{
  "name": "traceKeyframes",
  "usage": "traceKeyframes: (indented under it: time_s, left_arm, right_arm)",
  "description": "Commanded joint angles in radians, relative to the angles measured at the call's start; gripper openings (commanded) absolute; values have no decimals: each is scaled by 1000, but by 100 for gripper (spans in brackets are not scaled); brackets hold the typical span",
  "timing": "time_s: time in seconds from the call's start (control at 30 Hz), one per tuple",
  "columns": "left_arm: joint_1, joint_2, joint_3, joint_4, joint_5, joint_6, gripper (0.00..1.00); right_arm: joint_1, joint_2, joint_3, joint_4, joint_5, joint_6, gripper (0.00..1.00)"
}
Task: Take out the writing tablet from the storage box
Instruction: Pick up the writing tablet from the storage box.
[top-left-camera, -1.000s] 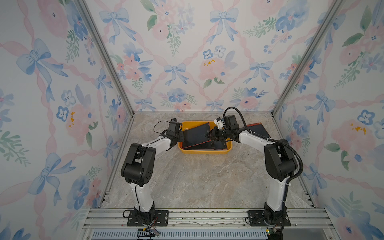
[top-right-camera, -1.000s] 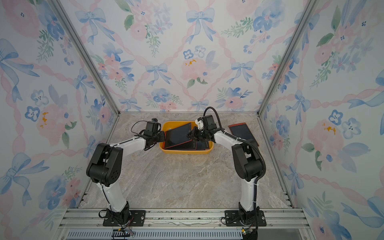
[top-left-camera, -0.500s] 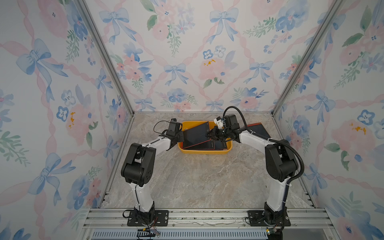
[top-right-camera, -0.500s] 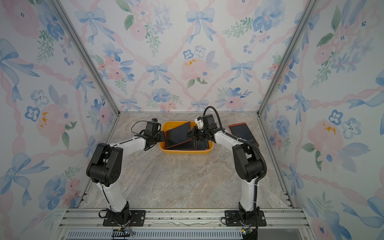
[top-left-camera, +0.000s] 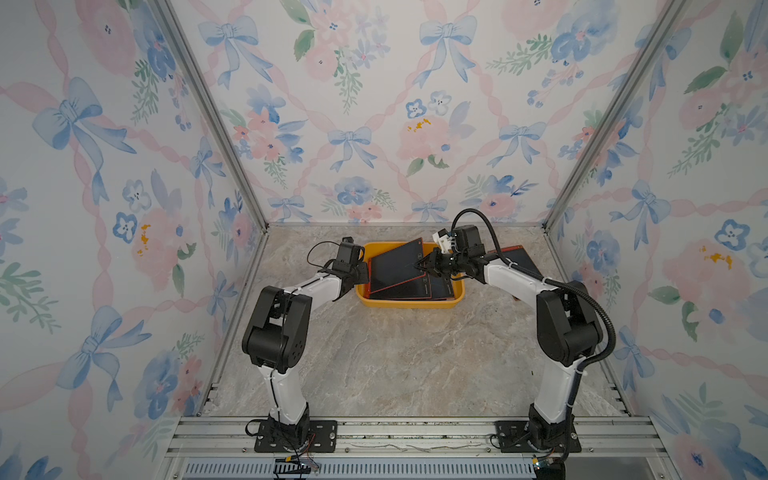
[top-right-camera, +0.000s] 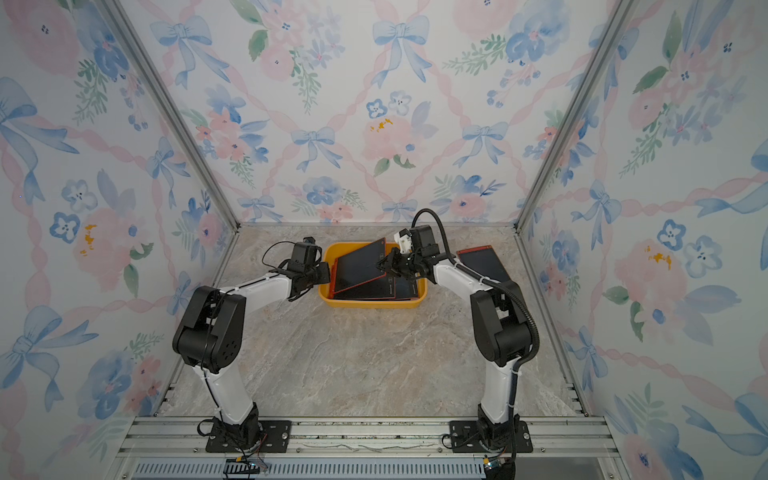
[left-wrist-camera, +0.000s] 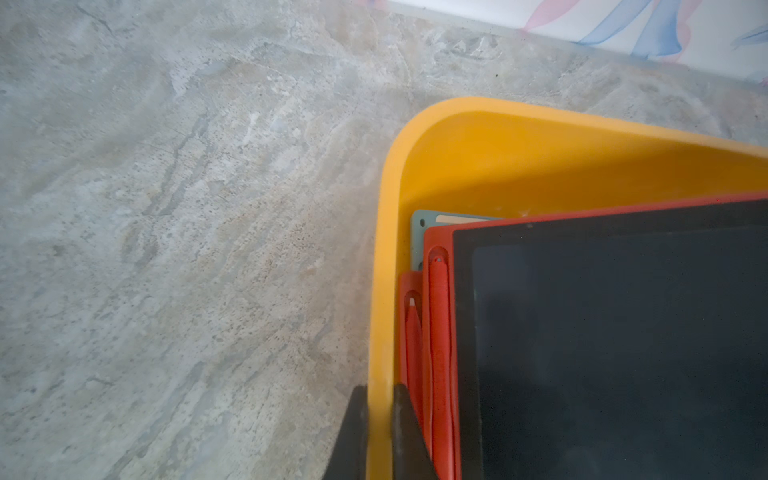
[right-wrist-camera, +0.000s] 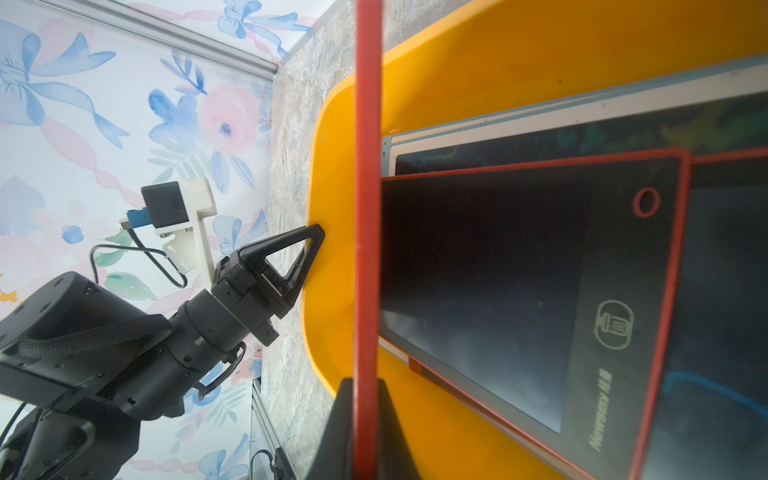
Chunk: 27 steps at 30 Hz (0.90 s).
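Your right fingers (right-wrist-camera: 338, 432) pinch the red edge of the top writing tablet (top-left-camera: 397, 264), whose long axis seems to slope down from them into the storage box (top-left-camera: 409, 305) toward your left fingers (left-wrist-camera: 351, 436), which clamp the box's left wall.

— What closes it in?
— Walls (top-left-camera: 374, 104) papered with blue bows and pink flowers, joined by aluminium posts (top-left-camera: 217, 124).
— And below?
— A grey-beige marbled counter (top-left-camera: 395, 357), evenly lit; stone or print, hard to tell.
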Motion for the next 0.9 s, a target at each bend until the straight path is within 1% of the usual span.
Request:
traceKeyframes:
  time_s: [0.0,0.6,0.87]
  left_arm:
    - [-7,14,-35,-64,46,-32,0]
    - [-6,15,-34,-64,43,-36,0]
    - [-7,12,-34,-64,41,-36,0]
  right_arm:
    - [-16,-26,-16,11,5,3,2]
    - [-74,-113,-74,30,-1,14,1]
    - [-116,-182,-120,50,-22,39,1]
